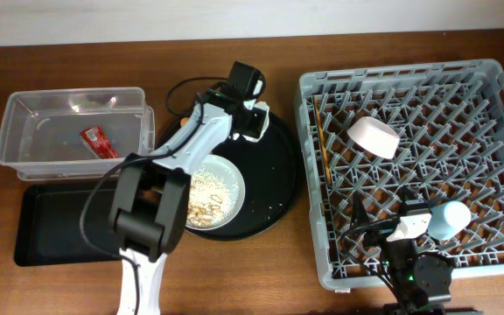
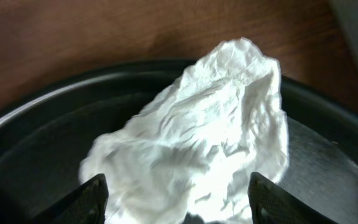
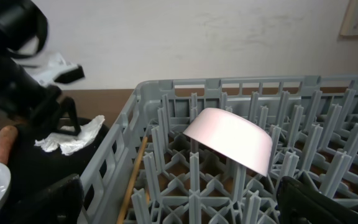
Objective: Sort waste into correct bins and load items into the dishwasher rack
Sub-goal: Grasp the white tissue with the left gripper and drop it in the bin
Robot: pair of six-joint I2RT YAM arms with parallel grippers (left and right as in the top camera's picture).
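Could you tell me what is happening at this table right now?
The left tool is open over the crumpled napkin on the round black tray, straddling it. The right tool hangs open above the dishwasher rack, which already holds the white bowl, chopsticks and blue cup. The sauce packet lies in the clear tub; the plate of rice is not yet cleared.

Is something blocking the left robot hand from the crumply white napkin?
Nothing visible is. The left gripper has its open fingers straddling the napkin, which lies on the round black tray.
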